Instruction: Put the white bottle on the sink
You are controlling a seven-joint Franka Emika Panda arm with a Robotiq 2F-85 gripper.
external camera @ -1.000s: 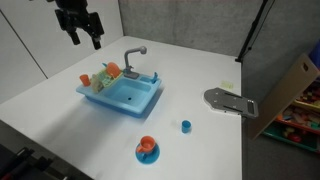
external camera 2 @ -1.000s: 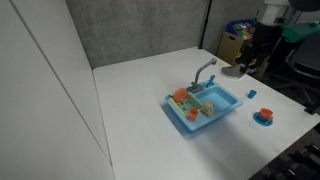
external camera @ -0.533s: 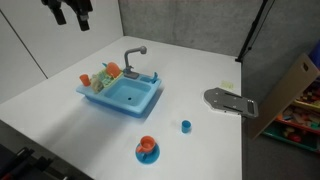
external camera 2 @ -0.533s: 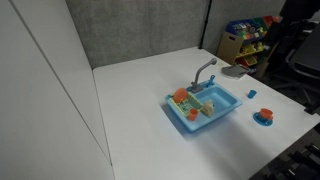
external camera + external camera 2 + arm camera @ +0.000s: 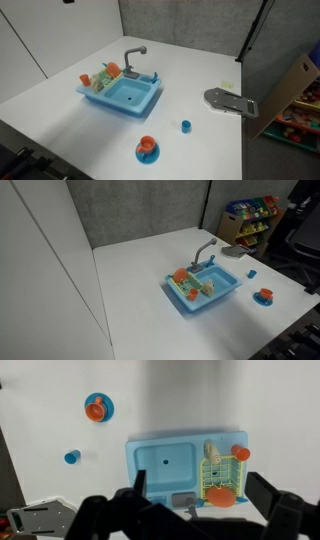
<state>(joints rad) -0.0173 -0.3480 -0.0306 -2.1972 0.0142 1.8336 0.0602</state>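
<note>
The light-blue sink [image 5: 122,95] stands mid-table in both exterior views [image 5: 222,284], with a grey faucet [image 5: 133,55] and a side rack [image 5: 226,478] of orange and green items. In the wrist view a small cream-white item, apparently the white bottle [image 5: 211,452], lies at the rack's edge beside the basin [image 5: 165,465]. My gripper [image 5: 200,500] is open and empty, high above the sink with its fingers spread wide. Only its tip shows at the top edge of an exterior view [image 5: 70,2].
An orange cup on a blue saucer [image 5: 147,150] and a small blue cup [image 5: 185,126] stand in front of the sink. A grey flat object [image 5: 230,102] lies near the table's edge. A shelf of toys [image 5: 250,215] stands beyond the table.
My arm has risen up and away, leaving both exterior views almost entirely. Nothing on the table has moved.
</note>
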